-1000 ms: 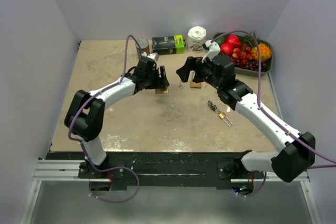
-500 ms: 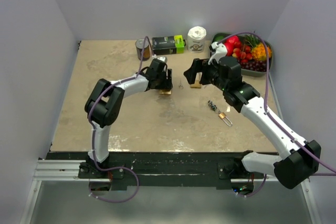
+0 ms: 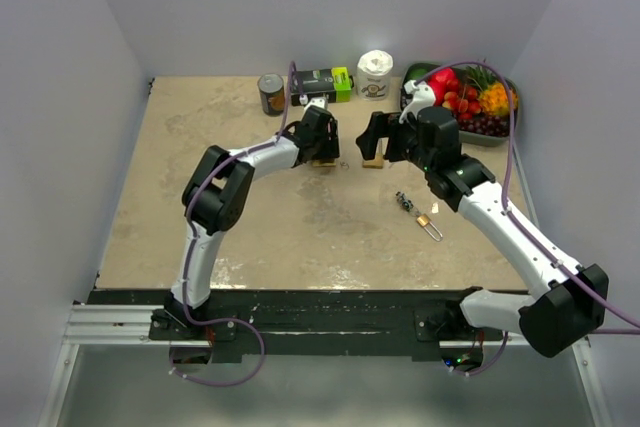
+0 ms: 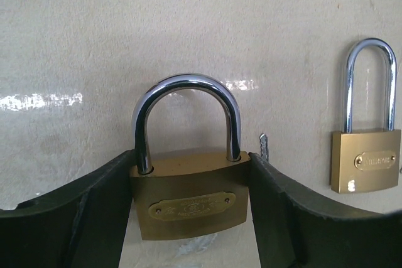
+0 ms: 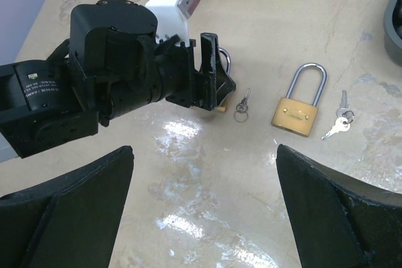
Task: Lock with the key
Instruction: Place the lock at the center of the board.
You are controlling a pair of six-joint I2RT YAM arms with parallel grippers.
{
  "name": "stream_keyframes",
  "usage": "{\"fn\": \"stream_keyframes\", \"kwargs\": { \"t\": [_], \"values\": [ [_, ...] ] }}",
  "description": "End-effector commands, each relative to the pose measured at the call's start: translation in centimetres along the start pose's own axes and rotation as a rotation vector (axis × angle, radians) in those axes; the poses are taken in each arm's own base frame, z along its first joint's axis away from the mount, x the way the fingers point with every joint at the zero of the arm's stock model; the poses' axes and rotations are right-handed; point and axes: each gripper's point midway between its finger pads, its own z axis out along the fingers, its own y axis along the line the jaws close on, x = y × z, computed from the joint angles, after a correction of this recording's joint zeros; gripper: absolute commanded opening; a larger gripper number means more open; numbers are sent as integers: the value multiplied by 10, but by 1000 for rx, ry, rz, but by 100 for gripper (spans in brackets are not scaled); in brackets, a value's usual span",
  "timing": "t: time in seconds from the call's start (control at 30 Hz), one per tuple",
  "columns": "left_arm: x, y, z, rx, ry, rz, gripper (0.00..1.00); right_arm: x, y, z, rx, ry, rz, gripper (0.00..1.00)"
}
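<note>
Brass padlock [image 4: 188, 204] within left pincer [image 4: 191, 200], seemingly gripped, key [image 4: 264, 147] just beside

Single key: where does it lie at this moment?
In the right wrist view, the single key lies on the table near the middle, between the wide padlock gripped by the left tool and the long-shackle padlock.

Tabletop [image 4: 125, 29] glossy, perhaps stone; padlock [image 4: 188, 202] satin brass body, glossy chrome shackle; left pincer fingers [image 4: 295, 218] matt black.
</note>
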Motion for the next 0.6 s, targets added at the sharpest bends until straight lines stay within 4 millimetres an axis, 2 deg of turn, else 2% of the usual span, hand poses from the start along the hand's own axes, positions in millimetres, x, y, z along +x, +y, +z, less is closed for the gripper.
{"fn": "stream_keyframes", "kwargs": {
  "t": [0.0, 0.17, 0.33, 0.37, 0.43, 0.47, 0.57],
  "values": [
    [18, 20, 18, -100, 34, -16, 6, -24, -6, -5, 33, -66, -17, 99],
    [25, 27, 17, -125, 61, -6, 16, -25, -9, -6, 40, -68, -11, 99],
    [34, 35, 14, -156, 90, 7, 33, -23, -10, -5, 40, -68, -12, 99],
    [37, 39, 14, -170, 99, 9, 40, -23, -9, -5, 35, -68, -12, 99],
    [40, 41, 13, -180, 105, 16, 47, -23, -8, -4, 31, -67, -11, 99],
    [40, 41, 13, -179, 108, 17, 56, -23, -8, -4, 28, -66, -9, 99],
    [41, 41, 12, -174, 109, 23, 69, -24, -7, -4, 27, -69, -6, 99]
  ]
}}
